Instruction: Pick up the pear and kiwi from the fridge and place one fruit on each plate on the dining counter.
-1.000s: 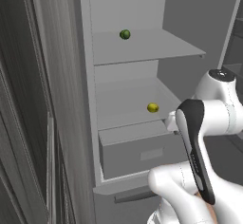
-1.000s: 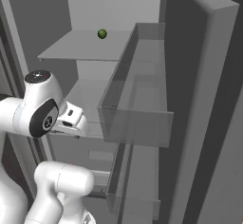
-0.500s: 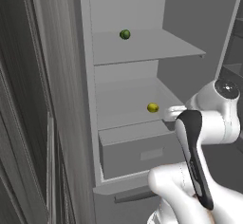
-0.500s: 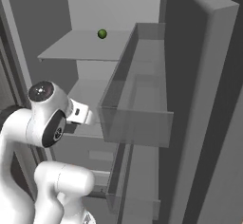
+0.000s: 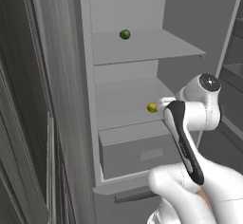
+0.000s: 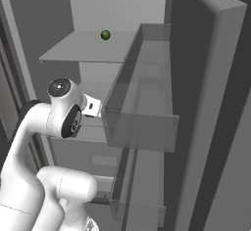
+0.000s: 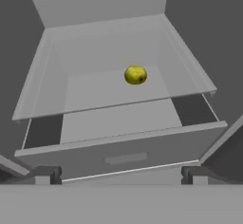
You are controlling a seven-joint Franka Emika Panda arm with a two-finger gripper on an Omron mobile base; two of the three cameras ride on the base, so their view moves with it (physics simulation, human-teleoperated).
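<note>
The fridge stands open in front of me. The pear, small and yellow-green, lies alone on the middle shelf; in the left base view the pear sits just left of my wrist. My gripper is open, its fingertips wide apart, short of the shelf's front edge and above the drawer, with nothing between them. The plates and the dining counter are out of view.
The dark green kiwi rests on the upper shelf. A grey drawer sticks out below the middle shelf. The open door's clear bin juts out close to the right of my arm.
My hand has reached further forward toward the middle shelf and the pear. The jaws stay open. The pear and the kiwi have not moved.
</note>
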